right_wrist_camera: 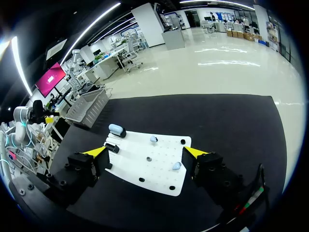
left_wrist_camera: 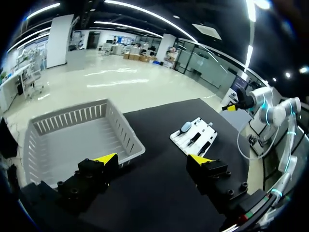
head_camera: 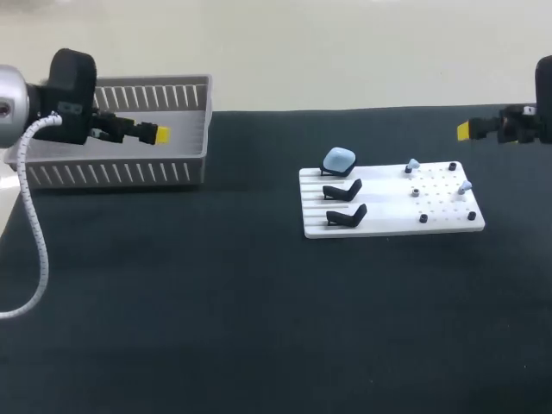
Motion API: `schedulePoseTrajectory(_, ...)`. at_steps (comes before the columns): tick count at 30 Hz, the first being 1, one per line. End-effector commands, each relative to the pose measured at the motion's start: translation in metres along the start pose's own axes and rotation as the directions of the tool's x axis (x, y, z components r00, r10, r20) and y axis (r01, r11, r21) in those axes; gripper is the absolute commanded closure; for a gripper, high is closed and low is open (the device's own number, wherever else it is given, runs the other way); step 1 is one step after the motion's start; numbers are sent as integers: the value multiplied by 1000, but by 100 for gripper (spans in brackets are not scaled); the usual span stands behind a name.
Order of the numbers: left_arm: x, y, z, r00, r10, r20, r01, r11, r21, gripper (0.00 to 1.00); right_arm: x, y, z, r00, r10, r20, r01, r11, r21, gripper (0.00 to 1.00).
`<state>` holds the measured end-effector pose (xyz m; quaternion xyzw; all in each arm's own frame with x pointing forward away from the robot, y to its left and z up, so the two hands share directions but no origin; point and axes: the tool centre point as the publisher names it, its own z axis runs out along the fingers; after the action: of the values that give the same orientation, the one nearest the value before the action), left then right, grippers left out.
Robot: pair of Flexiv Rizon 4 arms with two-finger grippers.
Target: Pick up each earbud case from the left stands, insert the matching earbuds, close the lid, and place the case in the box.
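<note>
**Both grippers hanging open, one case waiting on its stand**

We are holding our left gripper (left_wrist_camera: 153, 159) above the right end of the grey slatted box (head_camera: 112, 172), which is sitting at the desk's (head_camera: 216, 328) far left corner. Its jaws are standing spread wide with nothing between them.

We are holding our right gripper (right_wrist_camera: 146, 152) high near the desk's right edge, beyond the far right corner of the white board (head_camera: 392, 226) and well apart from it. Its jaws are likewise spread, gripping nothing.

The board is lying right of the desk's middle. Three black stands (head_camera: 343, 190) are lining up along its left edge. The pale blue case (head_camera: 339, 159) is resting on the farthest one with its lid shut, and the two nearer ones are carrying nothing.

On the board's right half, one pale blue earbud (head_camera: 413, 164) is sitting near the far edge. A second earbud (head_camera: 466, 185) is sitting close to the right edge. Small black pegs (head_camera: 423, 218) are standing around them.
</note>
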<state>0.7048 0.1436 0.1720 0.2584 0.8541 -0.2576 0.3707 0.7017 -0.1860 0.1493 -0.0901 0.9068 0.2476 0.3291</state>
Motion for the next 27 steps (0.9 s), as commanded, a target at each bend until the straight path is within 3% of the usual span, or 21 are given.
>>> schedulePoseTrajectory(1, -1, 2, 2, 995, 80, 54, -88, 984, 153, 0, 0, 0, 0, 1000, -1, 0, 1, 1000, 1, 0)
schedulePoseTrajectory(7, -10, 0, 12, 971, 222, 93, -238, 946, 218, 0, 0, 0, 0, 1000, -1, 0, 1, 1000, 1, 0)
schedulePoseTrajectory(15, -22, 0, 29, 930, 341, 139, -368, 871, 326, 0, 0, 0, 0, 1000, -1, 0, 1, 1000, 1, 0)
schedulePoseTrajectory(24, -26, -28, 59, 874, 465, 140, -477, 768, 428, 0, 0, 0, 0, 1000, -1, 0, 1, 1000, 1, 0)
schedulePoseTrajectory(27, -25, -33, 72, 872, 467, 147, -478, 746, 465, 0, 0, 0, 0, 1000, -1, 0, 1, 1000, 1, 0)
